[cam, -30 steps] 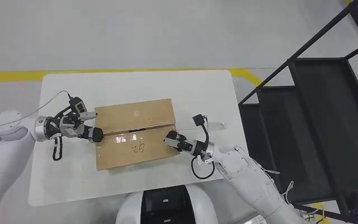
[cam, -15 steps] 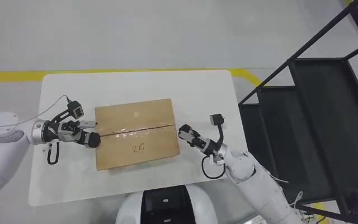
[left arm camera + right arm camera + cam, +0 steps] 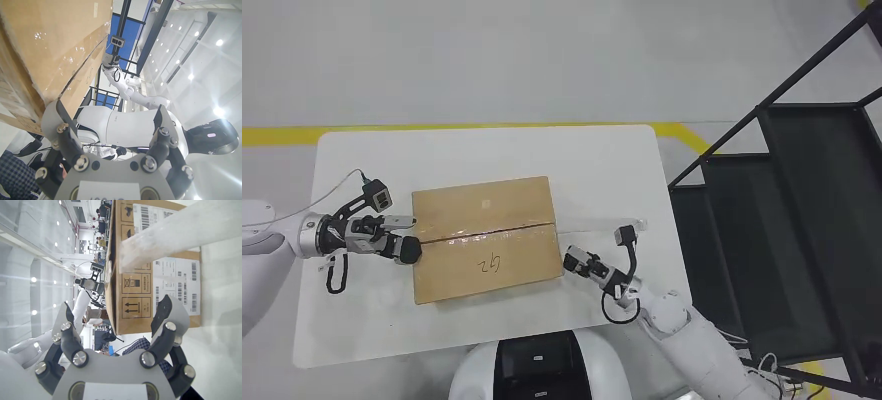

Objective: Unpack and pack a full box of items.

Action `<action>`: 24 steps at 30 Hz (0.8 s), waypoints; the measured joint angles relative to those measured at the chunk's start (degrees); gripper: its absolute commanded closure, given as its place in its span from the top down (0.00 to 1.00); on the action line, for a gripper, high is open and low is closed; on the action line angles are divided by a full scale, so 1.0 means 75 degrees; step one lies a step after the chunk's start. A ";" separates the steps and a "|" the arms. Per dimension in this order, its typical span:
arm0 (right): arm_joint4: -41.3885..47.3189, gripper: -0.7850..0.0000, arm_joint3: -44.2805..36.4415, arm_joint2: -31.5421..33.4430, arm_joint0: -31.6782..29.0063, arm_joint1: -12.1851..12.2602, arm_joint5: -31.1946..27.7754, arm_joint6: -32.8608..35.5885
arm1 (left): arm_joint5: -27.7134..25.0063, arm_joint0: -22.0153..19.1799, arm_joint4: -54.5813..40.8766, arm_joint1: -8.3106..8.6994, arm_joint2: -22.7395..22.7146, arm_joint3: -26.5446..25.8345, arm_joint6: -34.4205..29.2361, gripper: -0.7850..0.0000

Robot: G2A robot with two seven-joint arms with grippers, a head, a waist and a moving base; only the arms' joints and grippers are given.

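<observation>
A closed brown cardboard box (image 3: 485,238) lies on the middle of the white table (image 3: 622,170), its top seam taped over. My left gripper (image 3: 407,248) is open at the box's left end, level with the seam. In the left wrist view one finger (image 3: 56,111) rests against the box (image 3: 47,47) edge, with nothing between the jaws of the left gripper (image 3: 109,113). My right gripper (image 3: 572,263) is open just off the box's right end near its front corner. It faces the labelled side of the box (image 3: 132,285). A translucent tape strip (image 3: 170,232) runs out from that end.
A black metal shelf rack stands close to the table's right side. The thin tape strip (image 3: 607,224) stretches over the table to the right of the box. Bare table surface lies behind and in front of the box.
My right gripper has come off the box top near the seam, swung out to the right, then settled by the front right corner. The left gripper drew back slightly to the left.
</observation>
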 measured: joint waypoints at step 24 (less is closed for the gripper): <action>0.0720 1.00 0.2232 -0.0494 0.1255 -0.0712 -0.2955 -0.2163 | 0.0000 0.0000 0.0000 0.0000 0.0000 0.0000 0.0000 1.00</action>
